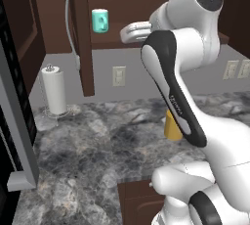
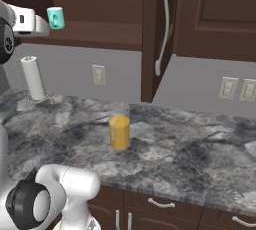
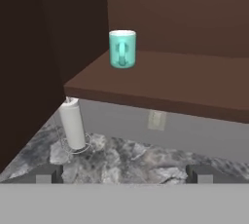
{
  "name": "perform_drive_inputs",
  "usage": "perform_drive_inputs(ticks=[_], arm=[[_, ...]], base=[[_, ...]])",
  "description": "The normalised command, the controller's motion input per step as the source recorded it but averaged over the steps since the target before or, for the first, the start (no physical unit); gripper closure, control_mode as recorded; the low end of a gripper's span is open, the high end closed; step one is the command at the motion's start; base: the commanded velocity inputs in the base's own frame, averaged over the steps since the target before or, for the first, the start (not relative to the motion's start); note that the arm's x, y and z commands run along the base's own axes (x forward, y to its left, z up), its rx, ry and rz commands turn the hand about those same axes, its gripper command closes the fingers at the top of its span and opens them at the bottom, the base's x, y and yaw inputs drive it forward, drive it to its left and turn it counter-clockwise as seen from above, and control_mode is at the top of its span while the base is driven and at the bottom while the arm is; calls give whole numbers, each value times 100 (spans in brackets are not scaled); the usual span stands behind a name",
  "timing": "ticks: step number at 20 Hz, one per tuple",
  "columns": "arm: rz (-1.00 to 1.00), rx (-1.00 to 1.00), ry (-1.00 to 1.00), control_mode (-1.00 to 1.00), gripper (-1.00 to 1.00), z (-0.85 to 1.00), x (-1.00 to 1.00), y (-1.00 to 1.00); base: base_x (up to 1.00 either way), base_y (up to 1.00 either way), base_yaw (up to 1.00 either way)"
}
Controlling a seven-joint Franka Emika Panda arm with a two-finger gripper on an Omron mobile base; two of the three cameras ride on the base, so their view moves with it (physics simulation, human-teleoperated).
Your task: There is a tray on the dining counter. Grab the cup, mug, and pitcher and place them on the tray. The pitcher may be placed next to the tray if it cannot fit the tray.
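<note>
I see the teal mug on the cabinet shelf, well ahead of my wide-open fingers.

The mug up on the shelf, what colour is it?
Teal, the mug shows best in the hand view.

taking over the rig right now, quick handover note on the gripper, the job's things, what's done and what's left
Gripper: open and empty, raised to shelf height and aimed at the mug, not touching it.
Mug: teal, upright on the brown cabinet shelf above the counter, handle toward the hand camera.
Cup: yellow, upright on the marbled counter below, untouched.
A paper towel roll stands at the back of that counter.
Done: nothing grasped or moved so far, judging by how things lie.
Left: probably grasp the mug first, then fetch the cup and pitcher and set all on the tray.
</note>
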Motion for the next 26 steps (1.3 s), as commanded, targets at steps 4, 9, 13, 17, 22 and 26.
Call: perform_drive_inputs(ticks=[4,9,13,17,22,26], arm=[[0,5,0,-100,-100,0,27,2],[0,3,0,-100,-100,10,33,6],[0,0,0,-100,-100,14,34,15],[0,0,0,-100,-100,7,25,19],[0,0,0,-100,-100,0,29,12],[0,0,0,-100,-100,0,30,0]], base=[[0,0,0],[0,0,0],[0,0,0],[0,0,0],[0,0,0],[0,0,0]])
